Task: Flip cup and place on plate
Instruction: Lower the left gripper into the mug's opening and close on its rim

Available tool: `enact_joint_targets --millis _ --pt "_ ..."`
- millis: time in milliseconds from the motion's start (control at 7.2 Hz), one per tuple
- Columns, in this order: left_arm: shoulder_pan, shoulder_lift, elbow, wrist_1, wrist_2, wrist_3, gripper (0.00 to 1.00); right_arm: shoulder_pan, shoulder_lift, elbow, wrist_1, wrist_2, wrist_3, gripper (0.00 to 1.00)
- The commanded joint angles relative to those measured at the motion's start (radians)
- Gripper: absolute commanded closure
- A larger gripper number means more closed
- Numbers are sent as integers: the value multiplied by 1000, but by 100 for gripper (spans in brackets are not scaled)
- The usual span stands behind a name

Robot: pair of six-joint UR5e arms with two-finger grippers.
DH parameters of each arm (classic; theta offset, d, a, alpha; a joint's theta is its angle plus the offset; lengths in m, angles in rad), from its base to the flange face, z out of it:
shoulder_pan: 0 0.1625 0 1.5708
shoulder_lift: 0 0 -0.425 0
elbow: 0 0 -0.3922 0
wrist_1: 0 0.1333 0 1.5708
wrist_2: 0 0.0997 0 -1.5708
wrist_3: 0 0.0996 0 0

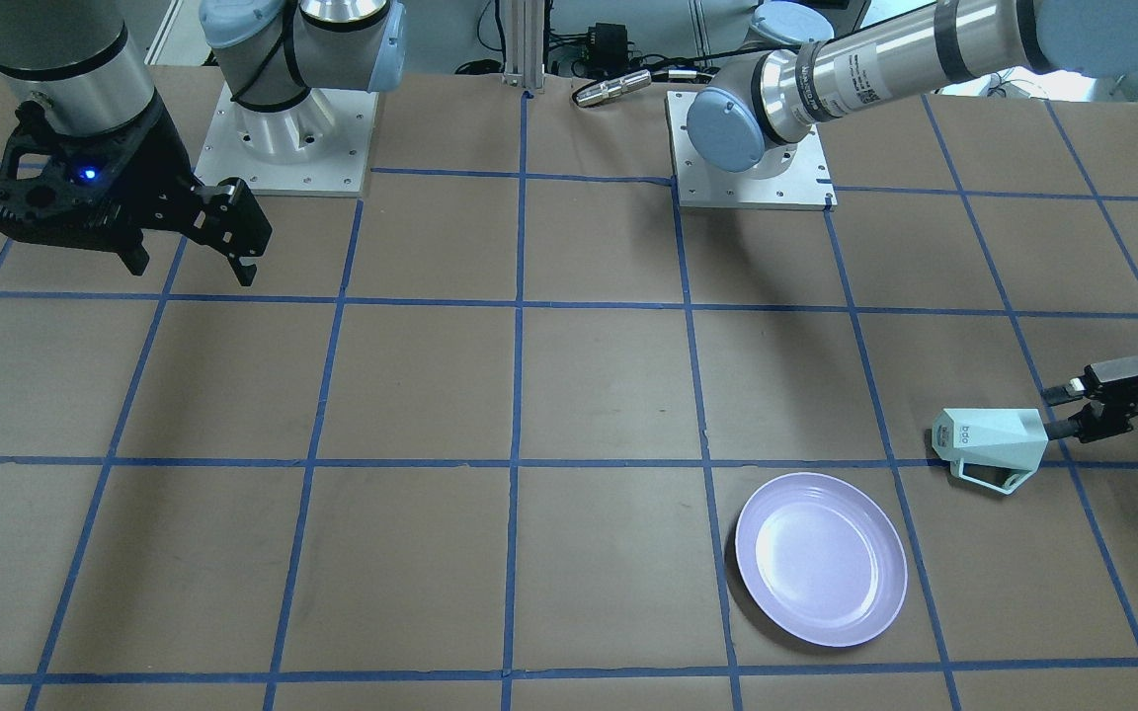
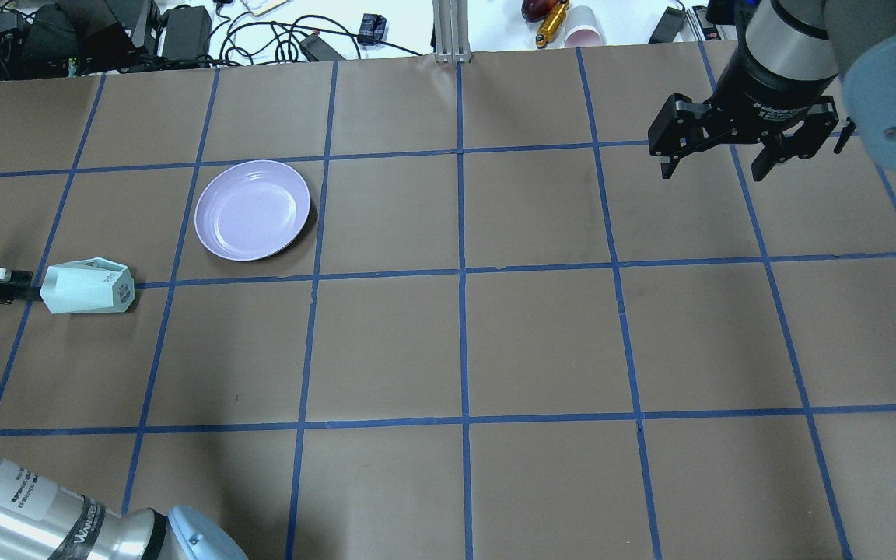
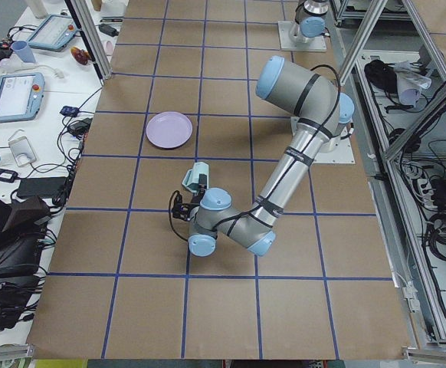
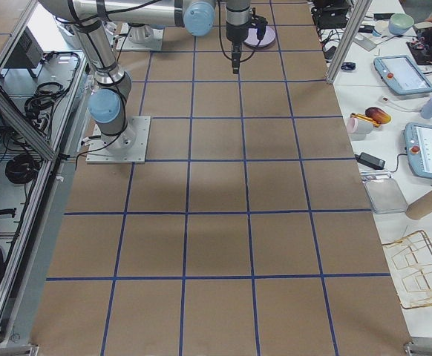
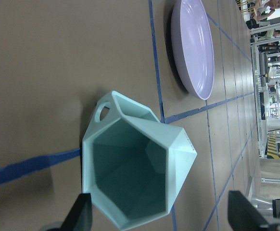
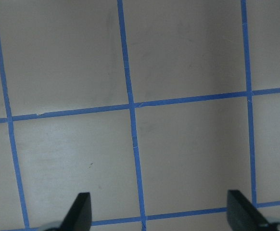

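Table [image 2: 541,342]: brown paper with a blue tape grid; cables and oddments along the top edge of the overhead view.

Plate [image 2: 252,210]: lavender, flat on the paper, upper left of the overhead view.

Right gripper [image 2: 712,167]: upper right, above the table, fingers spread wide, holding nothing.

Cup [image 2: 86,289]: mint green, on its side at the far left, below-left of the plate and apart from it; base faces right, handle toward the plate.

Left gripper [image 1: 1058,413]: level with the cup's mouth, fingers wide apart; possibly one touches the rim.
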Motion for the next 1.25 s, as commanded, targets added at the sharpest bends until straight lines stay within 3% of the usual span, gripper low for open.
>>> enact_joint_targets --millis 0,417,1111 --pt "-5 -6 -2 -10 -4 18 0 0 1 0 0 0 0 0" --pt "-37 -9 -19 -16 -56 21 0 0 0 0 0 0 0 0" --pt "-57 -9 -30 -19 -61 22 3 0 1 0 0 0 0 0"
